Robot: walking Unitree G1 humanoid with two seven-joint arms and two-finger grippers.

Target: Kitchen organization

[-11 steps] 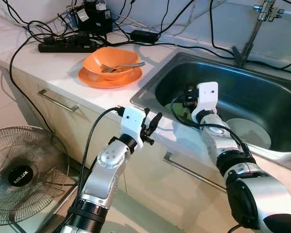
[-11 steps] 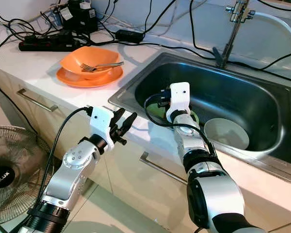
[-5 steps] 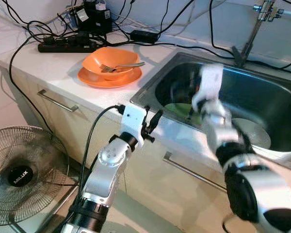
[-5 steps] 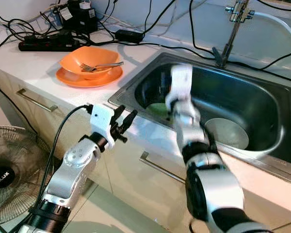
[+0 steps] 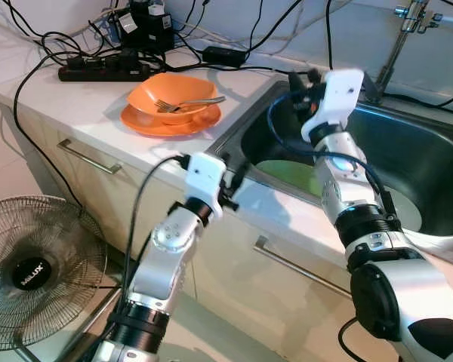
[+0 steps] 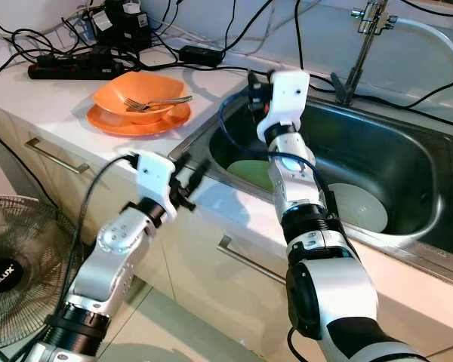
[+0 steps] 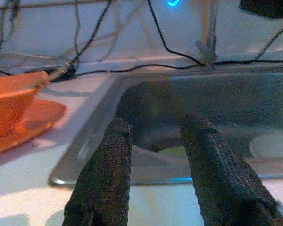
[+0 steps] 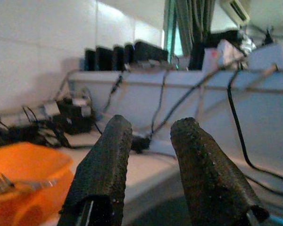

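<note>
One table (image 5: 83, 105) across the upper left of the frame. One steel sink (image 5: 415, 162) at right, holding one green plate (image 5: 287, 172) and one white plate (image 5: 408, 215). One fan (image 5: 30, 271) lower left. One orange plate (image 5: 166, 122), bearing one orange bowl (image 5: 174, 92) and one fork (image 5: 189, 102). Right gripper (image 8: 151, 165) raised over the sink's left rim, fingers apart, empty. Left gripper (image 7: 170, 165) at the table's front edge, fingers apart, empty.

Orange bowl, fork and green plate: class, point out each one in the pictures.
orange bowl (image 5: 183, 90): left eye view, inner wall.
fork (image 5: 192, 102): left eye view, handle.
green plate (image 6: 247, 172): right eye view, flat face.
</note>
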